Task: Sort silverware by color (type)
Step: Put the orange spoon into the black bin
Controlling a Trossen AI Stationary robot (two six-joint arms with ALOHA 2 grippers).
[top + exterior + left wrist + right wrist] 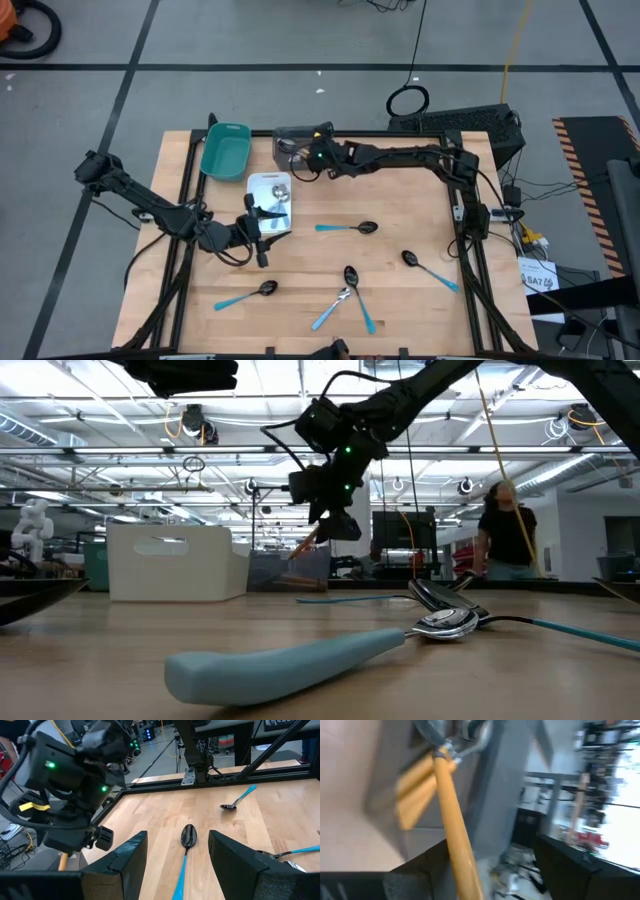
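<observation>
The smooth grey floor (300,40) has dark lines across it at the top of the high view. In the low view, long bright ceiling lights (90,420) run across the top, and a person in a black shirt (508,530) stands at the right.

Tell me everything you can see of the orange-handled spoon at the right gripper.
The orange-handled spoon has a thin handle that looks like orange plastic and a shiny silver bowl. It is tilted, bowl end pointing into the grey tray, where other orange handles lie. Its handle runs back between the wide-apart fingers of the open right gripper; I cannot tell whether a finger touches it.
</observation>
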